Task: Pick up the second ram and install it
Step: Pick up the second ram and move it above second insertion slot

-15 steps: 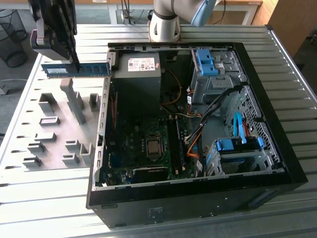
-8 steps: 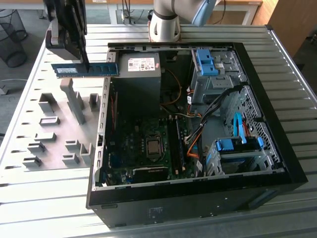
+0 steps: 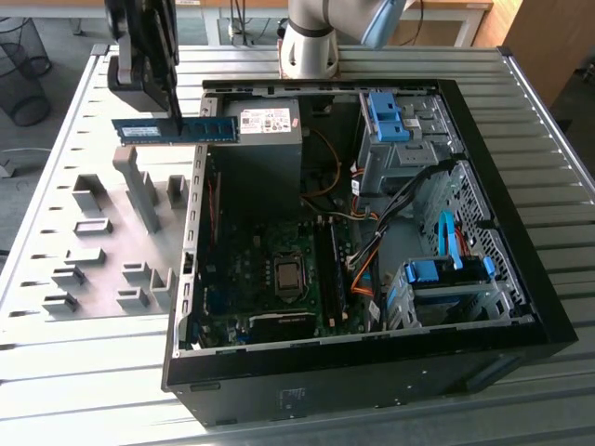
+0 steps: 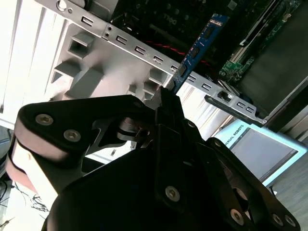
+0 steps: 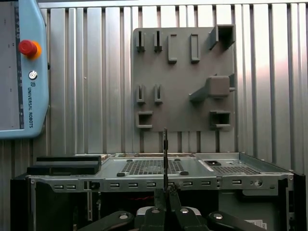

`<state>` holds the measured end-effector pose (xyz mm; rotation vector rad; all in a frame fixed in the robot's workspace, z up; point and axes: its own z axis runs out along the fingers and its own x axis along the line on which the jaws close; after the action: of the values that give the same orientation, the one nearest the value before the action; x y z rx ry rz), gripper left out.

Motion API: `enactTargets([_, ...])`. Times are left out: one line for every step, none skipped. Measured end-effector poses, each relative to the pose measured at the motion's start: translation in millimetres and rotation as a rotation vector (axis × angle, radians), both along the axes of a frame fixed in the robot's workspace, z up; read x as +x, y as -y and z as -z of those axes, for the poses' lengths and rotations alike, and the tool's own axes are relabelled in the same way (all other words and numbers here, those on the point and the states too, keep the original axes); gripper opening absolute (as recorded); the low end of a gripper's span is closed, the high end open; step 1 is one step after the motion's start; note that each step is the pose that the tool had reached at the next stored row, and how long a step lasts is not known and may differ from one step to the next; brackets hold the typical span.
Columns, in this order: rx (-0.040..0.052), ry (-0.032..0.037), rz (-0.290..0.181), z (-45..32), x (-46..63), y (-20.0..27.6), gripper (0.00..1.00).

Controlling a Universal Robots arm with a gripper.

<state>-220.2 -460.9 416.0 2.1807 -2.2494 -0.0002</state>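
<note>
The hand (image 3: 175, 113) is clenched on the second ram (image 3: 209, 128), holding it level and on edge in the air. The stick crosses above the side wall of the open computer case (image 3: 372, 390), beside the grey fixture plate (image 3: 121, 242) on the worktop (image 3: 74, 372).

Brand lettering along teach pendant (image 5: 21, 72) edge, printed white sticker (image 3: 265, 119) on power supply (image 3: 290, 132), small label on the second ram (image 3: 177, 130); sticker and label print too small to read.
</note>
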Motion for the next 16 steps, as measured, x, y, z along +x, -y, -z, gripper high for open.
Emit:
enactTargets([0.0, 0.0, 0.0, 0.0, 1.8, 0.0, 0.14])
enactTargets([0.0001, 0.0001, 0.0, 0.1, 3.6, 0.0, 0.14])
enactTargets([0.0, 0.0, 0.0, 0.0, 5.0, 0.0, 0.14])
enactTargets([0.0, 0.0, 0.0, 0.0, 6.5, 0.0, 0.14])
enactTargets([0.0, 0.0, 0.0, 0.1, 7.9, 0.0, 0.14])
enactTargets([0.0, 0.0, 0.0, 0.1, 9.3, 0.0, 0.14])
enactTargets([0.0001, 0.0001, 0.0, 0.1, 10.7, 0.0, 0.14])
enactTargets([0.0, 0.0, 0.0, 0.1, 12.0, 0.0, 0.14])
enactTargets([0.0, 0.0, 0.0, 0.1, 13.4, 0.0, 0.14])
enactTargets([0.0, 0.0, 0.0, 0.2, 14.7, 0.0, 0.14])
enactTargets([0.0001, 0.0001, 0.0, 0.2, 16.2, 0.0, 0.14])
enactTargets([0.0, 0.0, 0.0, 0.2, 17.5, 0.0, 0.14])
enactTargets([0.0, 0.0001, 0.0, 0.2, 18.8, 0.0, 0.14])
enactTargets([0.0, 0.0, 0.0, 0.2, 20.2, 0.0, 0.14])
enactTargets([0.0, 0.0, 0.0, 0.2, 21.6, 0.0, 0.14])
enactTargets([0.0, 0.0, 0.0, 0.3, 22.6, 0.0, 0.14])
